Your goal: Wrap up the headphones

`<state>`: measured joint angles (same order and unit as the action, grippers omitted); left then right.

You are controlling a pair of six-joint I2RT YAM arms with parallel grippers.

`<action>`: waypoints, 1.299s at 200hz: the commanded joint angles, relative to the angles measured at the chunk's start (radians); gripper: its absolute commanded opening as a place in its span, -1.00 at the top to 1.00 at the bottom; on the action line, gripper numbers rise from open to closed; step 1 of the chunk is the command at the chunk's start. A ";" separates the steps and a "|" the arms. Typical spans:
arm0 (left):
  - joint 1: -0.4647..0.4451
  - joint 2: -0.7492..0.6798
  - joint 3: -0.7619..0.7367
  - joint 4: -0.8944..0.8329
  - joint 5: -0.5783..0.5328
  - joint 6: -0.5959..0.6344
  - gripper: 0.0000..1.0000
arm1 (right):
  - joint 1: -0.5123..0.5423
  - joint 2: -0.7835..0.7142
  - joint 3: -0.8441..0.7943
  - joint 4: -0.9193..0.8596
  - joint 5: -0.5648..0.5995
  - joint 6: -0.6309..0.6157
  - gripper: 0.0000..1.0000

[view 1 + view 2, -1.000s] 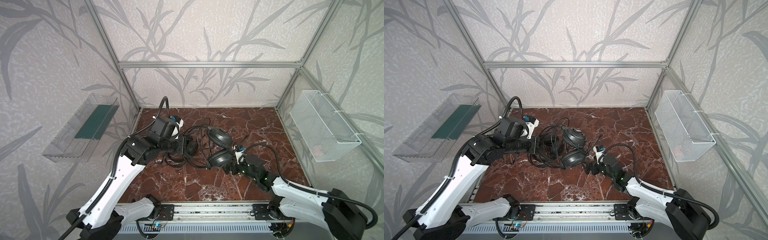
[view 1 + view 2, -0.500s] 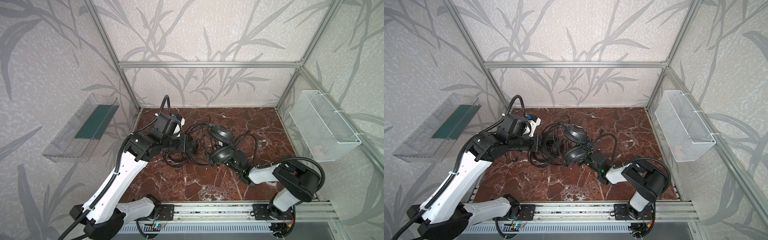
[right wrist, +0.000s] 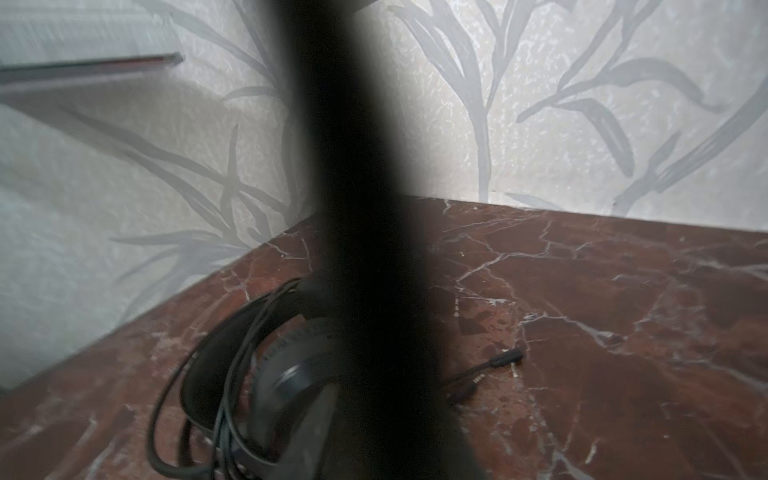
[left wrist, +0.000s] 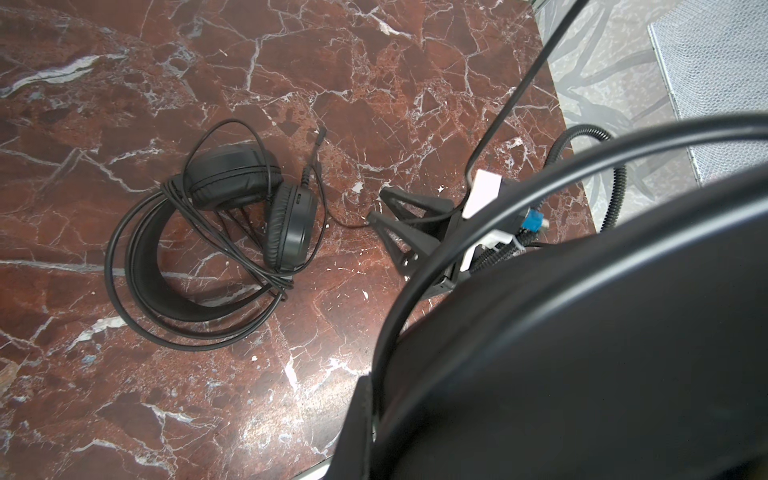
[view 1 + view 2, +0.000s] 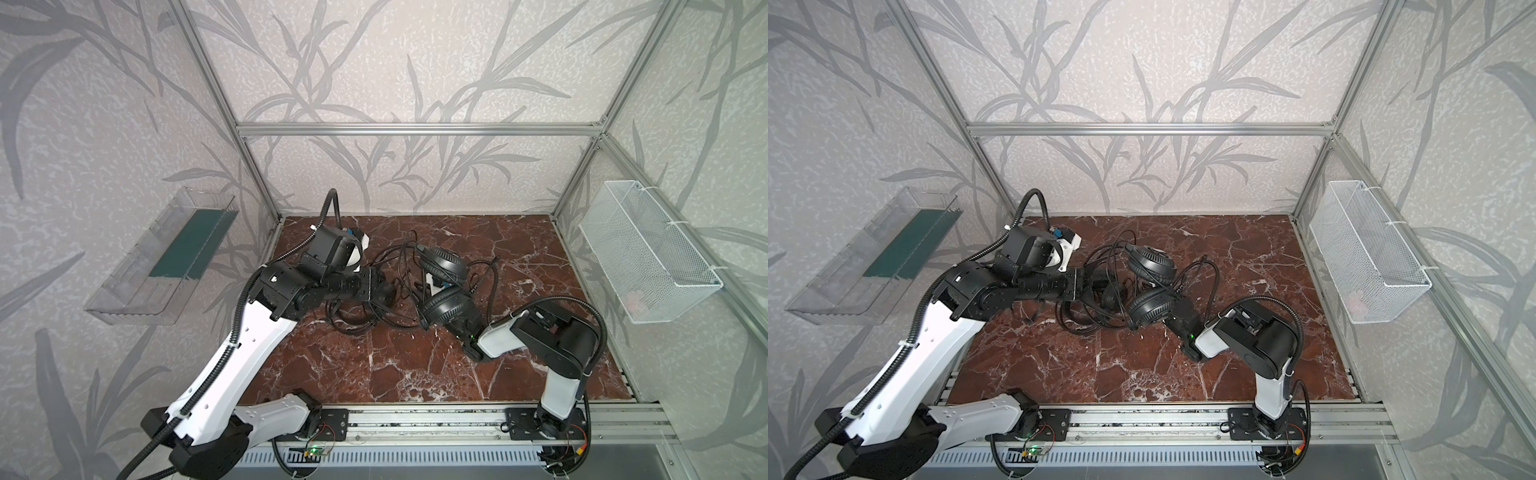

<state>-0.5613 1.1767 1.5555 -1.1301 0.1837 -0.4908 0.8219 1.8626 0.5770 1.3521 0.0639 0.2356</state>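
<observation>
One set of headphones hangs above the marble floor, its two round earcups [image 5: 444, 262] [image 5: 1152, 309] stacked right of centre in the top left view and near the centre in the top right view. My left gripper [image 5: 386, 291] [image 5: 1109, 296] is shut on its headband, which fills the left wrist view [image 4: 582, 332] beside one finger [image 4: 357, 424]. The other headphones [image 4: 216, 249] [image 3: 249, 395] lie flat on the floor, cable looped around them and plug [image 3: 507, 357] loose. My right gripper [image 4: 377, 204] sits low under the hanging earcups, jaws closed down on a thin black cable [image 4: 349, 222].
A clear plastic bin [image 5: 166, 257] hangs on the left wall. A white wire basket [image 5: 648, 257] hangs on the right wall. Loose cable loops [image 5: 365, 320] spread on the floor under the left gripper. An aluminium rail [image 5: 415, 419] runs along the front edge.
The right arm folded back and its gripper slid under the hanging earcups, closing from wide open onto a cable. The left gripper kept its hold and shifted slightly.
</observation>
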 commanded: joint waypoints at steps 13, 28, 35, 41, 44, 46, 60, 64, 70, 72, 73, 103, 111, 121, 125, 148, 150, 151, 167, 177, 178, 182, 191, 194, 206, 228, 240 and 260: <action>0.050 -0.001 0.090 0.032 0.005 -0.034 1.00 | 0.020 -0.043 -0.057 0.015 0.011 -0.032 0.83; 0.079 0.030 0.119 0.016 -0.009 -0.038 1.00 | 0.057 -0.080 -0.105 0.008 0.019 -0.044 0.96; 0.093 0.048 0.133 0.009 -0.012 -0.039 1.00 | 0.076 -0.106 -0.123 -0.010 0.022 -0.058 0.99; 0.103 0.064 0.145 0.000 -0.020 -0.038 1.00 | 0.097 -0.131 -0.136 -0.037 0.023 -0.070 1.00; 0.106 0.072 0.152 -0.004 -0.025 -0.035 1.00 | 0.108 -0.147 -0.141 -0.055 0.025 -0.081 1.00; 0.108 0.079 0.156 -0.007 -0.030 -0.034 1.00 | 0.116 -0.150 -0.144 -0.069 0.027 -0.086 1.00; 0.132 0.121 0.182 -0.034 -0.060 -0.027 1.00 | 0.175 -0.253 -0.159 -0.193 0.030 -0.130 1.00; 0.137 0.133 0.187 -0.039 -0.067 -0.025 1.00 | 0.191 -0.279 -0.163 -0.230 0.030 -0.145 1.00; 0.148 0.147 0.193 -0.044 -0.076 -0.018 1.00 | 0.233 -0.319 -0.169 -0.281 0.039 -0.167 1.00; 0.150 0.153 0.195 -0.046 -0.081 -0.015 1.00 | 0.244 -0.335 -0.171 -0.298 0.045 -0.173 1.00; 0.151 0.155 0.196 -0.047 -0.084 -0.014 1.00 | 0.250 -0.342 -0.172 -0.307 0.049 -0.176 1.00; 0.172 0.202 0.213 -0.071 -0.179 0.014 1.00 | 0.324 -0.594 -0.153 -0.714 0.050 -0.200 1.00; 0.172 0.211 0.209 -0.075 -0.222 0.027 1.00 | 0.338 -0.656 -0.116 -0.863 0.032 -0.208 1.00; 0.172 0.226 0.197 -0.079 -0.263 0.041 1.00 | 0.358 -0.713 -0.060 -1.039 0.031 -0.222 1.00; 0.172 0.234 0.191 -0.079 -0.269 0.047 1.00 | 0.365 -0.731 -0.034 -1.103 0.028 -0.230 1.00; 0.170 0.266 0.128 -0.053 -0.325 0.068 1.00 | 0.404 -0.793 0.107 -1.414 -0.023 -0.277 1.00; 0.170 0.268 0.120 -0.049 -0.330 0.070 1.00 | 0.409 -0.795 0.121 -1.438 -0.026 -0.281 1.00; 0.171 0.270 0.118 -0.047 -0.333 0.070 1.00 | 0.411 -0.796 0.126 -1.450 -0.027 -0.282 1.00; 0.171 0.278 0.060 -0.015 -0.352 0.083 1.00 | 0.437 -0.800 0.218 -1.617 -0.027 -0.304 1.00; 0.170 0.284 0.033 -0.003 -0.358 0.086 1.00 | 0.445 -0.798 0.272 -1.704 -0.019 -0.307 1.00; 0.170 0.285 0.031 -0.002 -0.358 0.087 1.00 | 0.445 -0.798 0.277 -1.712 -0.019 -0.306 1.00; 0.169 0.284 0.023 0.004 -0.358 0.087 1.00 | 0.447 -0.798 0.298 -1.743 -0.021 -0.307 1.00; 0.169 0.284 -0.004 0.020 -0.358 0.092 1.00 | 0.446 -0.798 0.339 -1.808 -0.022 -0.312 1.00; 0.168 0.282 -0.012 0.025 -0.360 0.092 1.00 | 0.447 -0.798 0.351 -1.824 -0.019 -0.314 1.00; 0.159 0.284 -0.038 0.039 -0.370 0.099 1.00 | 0.447 -0.796 0.404 -1.893 0.007 -0.318 1.00; 0.131 0.290 -0.079 0.055 -0.374 0.115 1.00 | 0.447 -0.783 0.496 -1.990 0.019 -0.360 1.00; 0.105 0.291 -0.101 0.061 -0.384 0.118 1.00 | 0.447 -0.761 0.558 -2.052 0.044 -0.379 1.00; 0.067 0.297 -0.133 0.073 -0.399 0.117 1.00 | 0.453 -0.717 0.662 -2.154 0.102 -0.424 1.00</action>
<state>-0.4637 1.4757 1.4483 -1.1389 -0.1410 -0.3748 1.2556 1.1172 1.1198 -0.6308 0.1074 -0.1143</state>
